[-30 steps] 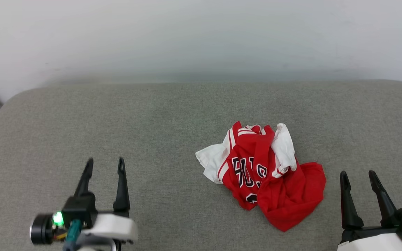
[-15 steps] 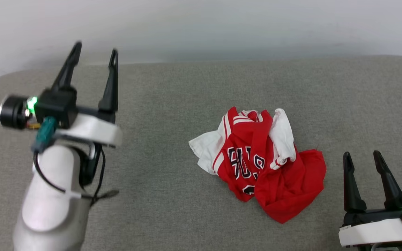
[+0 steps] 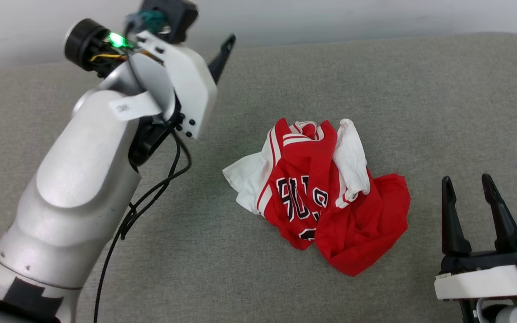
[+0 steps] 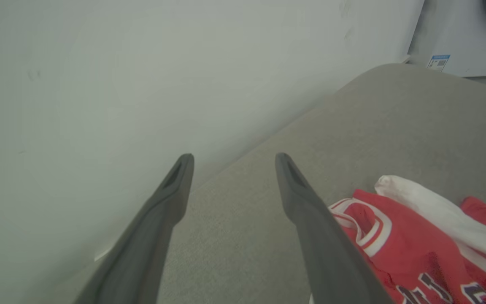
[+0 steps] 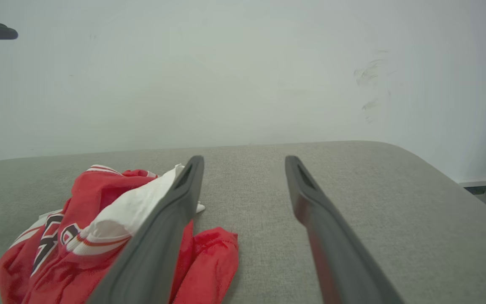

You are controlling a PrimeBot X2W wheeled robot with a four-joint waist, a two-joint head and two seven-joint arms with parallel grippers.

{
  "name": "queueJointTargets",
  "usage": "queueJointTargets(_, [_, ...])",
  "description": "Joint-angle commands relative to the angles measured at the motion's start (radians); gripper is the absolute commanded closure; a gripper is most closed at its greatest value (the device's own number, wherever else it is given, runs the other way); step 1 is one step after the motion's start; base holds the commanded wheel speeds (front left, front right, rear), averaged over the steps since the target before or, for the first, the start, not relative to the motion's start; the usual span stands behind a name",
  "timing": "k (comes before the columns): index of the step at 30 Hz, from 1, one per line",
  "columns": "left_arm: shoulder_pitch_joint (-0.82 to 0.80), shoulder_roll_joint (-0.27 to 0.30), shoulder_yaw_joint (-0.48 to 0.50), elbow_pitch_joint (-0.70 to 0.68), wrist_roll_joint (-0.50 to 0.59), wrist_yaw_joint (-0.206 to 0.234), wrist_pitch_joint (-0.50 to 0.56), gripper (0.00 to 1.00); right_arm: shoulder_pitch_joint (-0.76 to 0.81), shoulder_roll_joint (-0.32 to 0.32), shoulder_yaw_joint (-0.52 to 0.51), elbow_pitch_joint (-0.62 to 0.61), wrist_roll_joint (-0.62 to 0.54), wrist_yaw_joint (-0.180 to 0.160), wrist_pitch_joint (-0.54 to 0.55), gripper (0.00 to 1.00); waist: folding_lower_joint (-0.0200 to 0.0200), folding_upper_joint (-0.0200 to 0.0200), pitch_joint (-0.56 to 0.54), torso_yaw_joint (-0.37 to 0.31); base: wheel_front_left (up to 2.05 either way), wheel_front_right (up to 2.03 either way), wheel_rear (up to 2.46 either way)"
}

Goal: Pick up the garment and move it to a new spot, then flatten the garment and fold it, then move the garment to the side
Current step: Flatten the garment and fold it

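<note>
The garment [image 3: 321,193] is a red jersey with white sleeves and black letters, lying crumpled in a heap on the grey cushion [image 3: 420,89]. It also appears in the left wrist view, the garment [image 4: 395,245] at the lower right, and in the right wrist view, the garment [image 5: 99,219] at the lower left. My left gripper [image 4: 233,158] is open and empty, raised above the cushion to the left of and behind the heap, pointing at the wall. One of its fingers [image 3: 222,56] pokes out past the wrist. My right gripper [image 3: 466,179] stands open and empty, just right of the heap.
A pale wall [image 3: 330,18] runs right behind the cushion's rounded far edge. A black cable [image 3: 151,197] hangs from my left forearm over the cushion. A white box with a label [image 4: 458,38] stands past the cushion's end.
My left arm has lifted from the lower left and swung up and rightward, toward the garment's far side. The head camera has tilted, shifting the whole picture. The garment lies as before.
</note>
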Motion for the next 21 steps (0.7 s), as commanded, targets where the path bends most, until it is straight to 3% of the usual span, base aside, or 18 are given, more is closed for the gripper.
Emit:
queueJointTargets(1, [-0.027, 0.027, -0.046, 0.002, -0.034, 0.001, 0.050, 0.00, -0.020, 0.002, 0.004, -0.005, -0.002, 0.000, -0.002, 0.00, -0.0001, 0.0000, 0.018, -0.014, 0.00, 0.00, 0.00])
queueJointTargets(6, [-0.118, 0.097, -0.259, -0.009, -0.223, 0.001, 0.272, 0.00, -0.043, 0.002, 0.007, -0.007, 0.002, 0.000, -0.002, 0.00, -0.0001, 0.0000, 0.058, -0.038, 0.00, 0.00, 0.00])
queueJointTargets(11, [-0.195, 0.159, -0.432, -0.013, -0.356, 0.001, 0.430, 0.00, -0.068, 0.002, 0.011, -0.011, 0.007, 0.000, -0.002, 0.00, -0.0001, 0.0000, 0.103, -0.067, 0.00, 0.00, 0.00])
queueJointTargets(21, [-0.233, 0.237, -0.668, 0.063, -0.515, 0.000, 0.570, 0.00, -0.118, 0.002, 0.022, -0.018, 0.025, 0.000, -0.002, 0.00, -0.0001, 0.0000, 0.194, -0.129, 0.00, 0.00, 0.00])
